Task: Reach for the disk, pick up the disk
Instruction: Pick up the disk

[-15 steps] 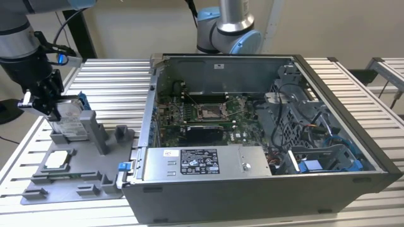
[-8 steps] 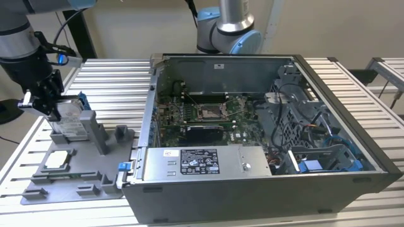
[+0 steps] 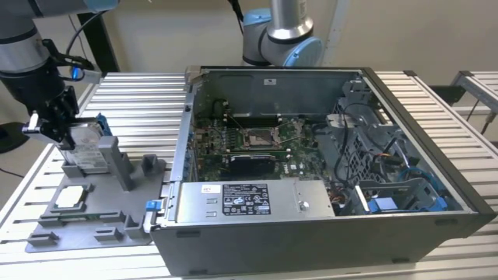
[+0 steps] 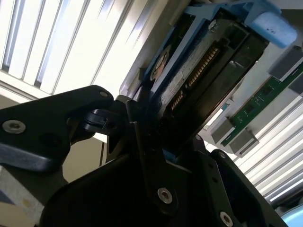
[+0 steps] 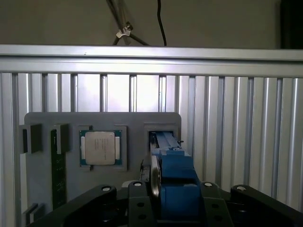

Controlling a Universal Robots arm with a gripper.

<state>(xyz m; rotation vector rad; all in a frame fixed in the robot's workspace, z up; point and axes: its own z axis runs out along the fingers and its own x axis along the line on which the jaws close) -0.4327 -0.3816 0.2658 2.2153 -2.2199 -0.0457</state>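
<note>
At nine o'clock in the exterior view, the gripper (image 3: pixel 62 133) clamps the disk (image 3: pixel 87 153) across its faces (stiff, heavy, fragile, I judge).

Arm (image 3: pixel 22 55) vertical, wrist down; hand (image 3: pixel 56 132) clamped on disk (image 3: pixel 87 147) (fingers (image 5: pixel 138 201) either side).

The case (image 3: pixel 311 245) lay on the table (image 3: pixel 140 87), across its middle and the exterior view's right. The tray (image 3: pixel 78 233) sat just beside it, at the table's near corner on the exterior view's left. At the tray's far edge the disk (image 3: pixel 87 153) stood on edge in a slot, with the gripper (image 3: pixel 62 129) clamped over its top. The chip (image 3: pixel 70 197) lay flat nearer the tray's front. Inside the case, the power supply (image 3: pixel 249 201) ran along the near wall, with the board (image 3: pixel 257 137) behind it.
</note>
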